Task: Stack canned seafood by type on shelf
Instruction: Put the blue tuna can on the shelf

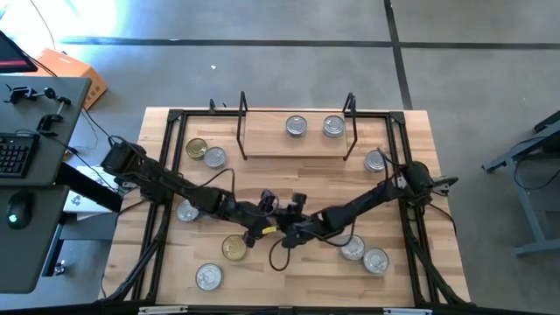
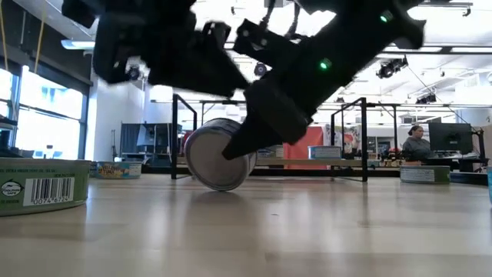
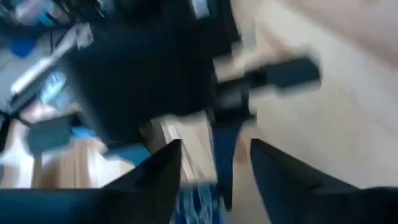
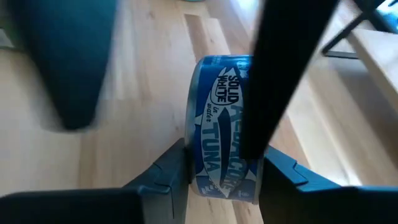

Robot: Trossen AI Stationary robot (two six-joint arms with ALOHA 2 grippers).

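Between my right gripper's (image 4: pixel 217 168) fingers sits a blue-labelled tuna tin (image 4: pixel 224 130), clamped on edge, lid sideways, at the middle of the table (image 1: pixel 157 262). From table height the tin (image 2: pixel 219 154) stands on its rim, touching the wood, with my right gripper (image 2: pixel 254 142) pressed against it. My left gripper (image 3: pixel 214 165) hangs just beside it, fingers spread and empty. On the shelf (image 1: pixel 297 144) at the far edge lie two silver tins (image 1: pixel 297 126), flat and apart. Other tins lie scattered on the table, among them a gold-lidded one (image 1: pixel 234 248) near the front.
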